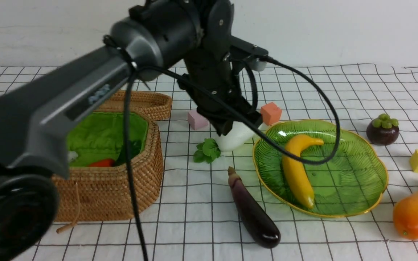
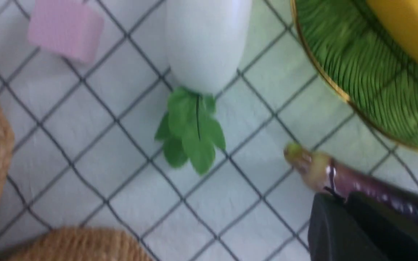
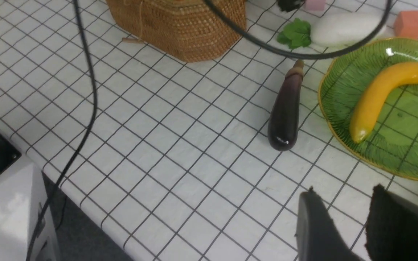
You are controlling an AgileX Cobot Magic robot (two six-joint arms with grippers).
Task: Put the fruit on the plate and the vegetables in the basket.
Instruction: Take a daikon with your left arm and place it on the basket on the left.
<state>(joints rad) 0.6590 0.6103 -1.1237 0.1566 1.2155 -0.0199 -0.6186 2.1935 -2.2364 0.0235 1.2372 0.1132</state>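
Up close, the left arm (image 1: 49, 108) fills the near left of the front view, stretched out over the checked cloth (image 1: 194, 224). Its cable (image 1: 334, 145) loops across in front of the plate (image 1: 357, 170). The left gripper (image 1: 229, 127) is up in the air near the white radish (image 1: 236, 140), dark tip clear of the fat body. The jaws are nearly shut, neither clamped on it nor touching. The left wrist view catches both black fingers, nearly closed together, off to the side in front of the eggplant (image 1: 254, 212). The right gripper (image 3: 350, 228) hangs over the cloth near the plate's rim, jaws partly apart with nothing between them.

Now the room around the radish. A pink cube (image 1: 197, 119) and an orange cube (image 1: 270, 113) sit just behind it, and the plate's wavy rim is just beside it. Its green leaves (image 1: 207, 150) point toward the basket (image 1: 122, 181), with a strip of open cloth between leaves and woven wall. The eggplant lies just in front, near the plate's rim but not touching it. In the right wrist view the table's front edge runs well apart from the eggplant.

The radish is smooth, glossy and white. The banana (image 1: 298, 170) lies on the plate and the carrot (image 1: 102, 163) sits in the basket's green lining. The mangosteen (image 1: 382, 128) and the orange mango-like fruit (image 1: 417, 214) lie on the cloth to the right of the plate.
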